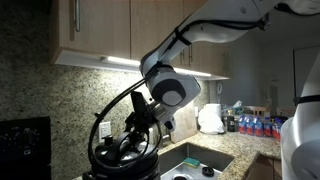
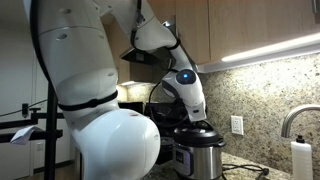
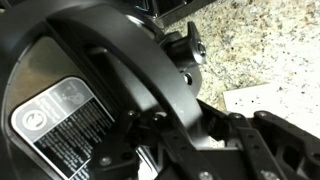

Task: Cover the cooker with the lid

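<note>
The black domed lid (image 3: pixel 70 60) fills the wrist view, with a silver label on it and its raised handle (image 3: pixel 150 75) running diagonally. My gripper (image 3: pixel 185 125) is shut on that handle, one finger on each side. In both exterior views the gripper (image 1: pixel 140 122) (image 2: pixel 196 120) points down at a slant onto the lid (image 1: pixel 122 150) (image 2: pixel 198 133). The lid sits on top of the cooker (image 2: pixel 202 158), whose steel band shows below it. Whether the lid rests fully on the rim I cannot tell. In an exterior view the cooker (image 1: pixel 120 170) is mostly hidden by the lid and cables.
A steel sink (image 1: pixel 200 160) lies beside the cooker, with a white bag (image 1: pixel 212 118) and bottles (image 1: pixel 255 125) beyond it. A black stove (image 1: pixel 25 140) stands on the other side. A faucet (image 2: pixel 292 120) and soap bottle (image 2: pixel 300 160) stand near the speckled granite wall (image 2: pixel 260 95).
</note>
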